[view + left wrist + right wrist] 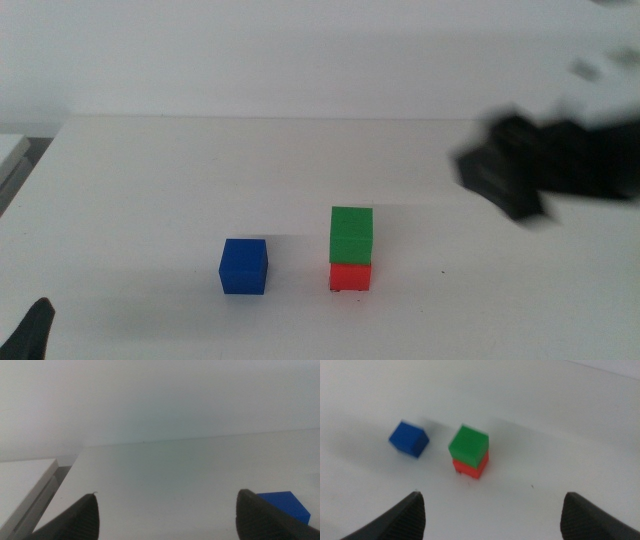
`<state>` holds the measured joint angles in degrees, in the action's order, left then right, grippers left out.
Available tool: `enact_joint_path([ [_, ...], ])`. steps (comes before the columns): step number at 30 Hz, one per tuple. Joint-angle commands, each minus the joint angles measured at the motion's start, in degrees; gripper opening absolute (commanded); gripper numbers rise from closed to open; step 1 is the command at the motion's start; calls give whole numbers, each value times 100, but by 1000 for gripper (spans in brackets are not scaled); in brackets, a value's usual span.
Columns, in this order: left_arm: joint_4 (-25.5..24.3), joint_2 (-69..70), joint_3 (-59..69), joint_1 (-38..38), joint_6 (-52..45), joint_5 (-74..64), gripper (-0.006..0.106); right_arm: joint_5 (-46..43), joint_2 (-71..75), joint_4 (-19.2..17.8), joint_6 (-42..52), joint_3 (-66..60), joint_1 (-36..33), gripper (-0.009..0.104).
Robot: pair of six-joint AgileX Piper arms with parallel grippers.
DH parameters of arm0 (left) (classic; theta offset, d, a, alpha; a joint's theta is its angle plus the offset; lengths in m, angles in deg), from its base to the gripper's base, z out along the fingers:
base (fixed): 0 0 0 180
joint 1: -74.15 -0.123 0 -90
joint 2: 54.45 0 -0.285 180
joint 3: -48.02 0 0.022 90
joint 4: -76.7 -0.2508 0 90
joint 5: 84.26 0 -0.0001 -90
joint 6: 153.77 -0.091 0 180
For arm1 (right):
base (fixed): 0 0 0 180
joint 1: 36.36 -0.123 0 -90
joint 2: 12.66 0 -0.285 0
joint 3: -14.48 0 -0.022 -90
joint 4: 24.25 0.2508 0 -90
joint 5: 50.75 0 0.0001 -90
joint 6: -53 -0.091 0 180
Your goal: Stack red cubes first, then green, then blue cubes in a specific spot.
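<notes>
Two of three tiers are in place: the green cube (351,236) sits on the red cube (350,277). The blue cube (244,266) remains on the white table (150,190), just beside the stack and apart from it.

The right gripper (492,510) is raised above the stack's right side, jaws spread and empty. The left gripper (167,510) waits at the near-left corner, jaws apart, holding nothing.

Remaining step: place the blue cube on top.

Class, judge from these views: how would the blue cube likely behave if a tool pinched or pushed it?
The blue cube looks solid with flat faces, so it probably stays stiff when pinched. Resting flat on the white table, it should slide rather than roll. Its small size suggests it is light, and its matte-looking faces suggest fair grip.
</notes>
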<state>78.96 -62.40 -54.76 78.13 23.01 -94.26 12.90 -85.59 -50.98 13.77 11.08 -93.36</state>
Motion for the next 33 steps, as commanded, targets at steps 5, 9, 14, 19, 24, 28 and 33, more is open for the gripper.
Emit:
enact_joint_path([
  [5, 6, 17, 0, -5, 9, 78, 94, -369, 2084, 558, 1034, -1569, -7, 89],
  [9, 6, 17, 0, -5, 9, 78, 94, -267, 2896, 781, 1545, -1827, -7, 89],
  [14, 6, 17, 0, -5, 9, 78, 94, -31, 3169, 1060, 1852, -1827, -7, 89],
  [19, 6, 17, 0, -5, 9, 78, 94, 96, 3169, 1098, 1840, -1827, -7, 89],
  [24, 6, 17, 0, -5, 9, 78, 94, 87, 3169, 1162, 1807, -1827, -7, 89],
  [28, -33, 17, 0, -5, 7, 78, 94, 89, 3169, 1162, 1807, -1827, -7, 89],
  [33, 57, -1378, -1514, 7, 7, -1303, 94, 89, 3169, 1173, 1807, -1827, -7, 89],
])
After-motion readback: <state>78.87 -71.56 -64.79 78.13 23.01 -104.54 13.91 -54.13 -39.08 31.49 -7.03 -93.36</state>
